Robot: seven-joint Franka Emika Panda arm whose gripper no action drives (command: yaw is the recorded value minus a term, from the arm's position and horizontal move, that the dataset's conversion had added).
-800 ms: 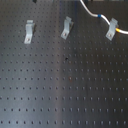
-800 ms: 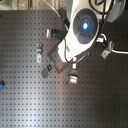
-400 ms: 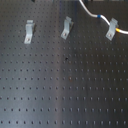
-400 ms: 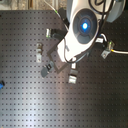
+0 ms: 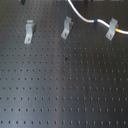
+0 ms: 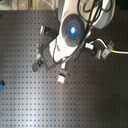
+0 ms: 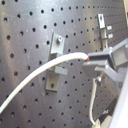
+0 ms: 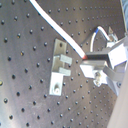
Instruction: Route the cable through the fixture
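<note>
Gripper: the gripper [image 8: 89, 58] is closed on the cable [image 8: 60, 33], whose white strand ends between the grey fingers [image 7: 107, 56] at a small red mark, seen in both wrist views.
Jaws: drawn together on the thin cord, with no visible gap beyond the cord itself.
Cable, path: from the gripper the cord runs free above the counter [image 5: 65, 95]; in the first exterior view it curves down from the top edge [image 5: 80, 15], carries a short blue band [image 5: 93, 22], and reaches a yellow-orange band [image 5: 118, 30] at the clip on the first exterior view's right.
Fixture: the fixture [image 8: 58, 67], a bent silver-grey clip, lies just beside the gripper, under the cord; in the second wrist view the cord crosses above its upper end, and whether they touch cannot be told.
Other clips: a second clip [image 7: 103, 26] lies farther from the gripper on the perforated board; the first exterior view shows three alike in a row [image 5: 29, 31], [image 5: 66, 28], [image 5: 111, 30].
Arm: in the second exterior view the white arm body with its blue light [image 6: 73, 30] covers the gripper from above.
</note>
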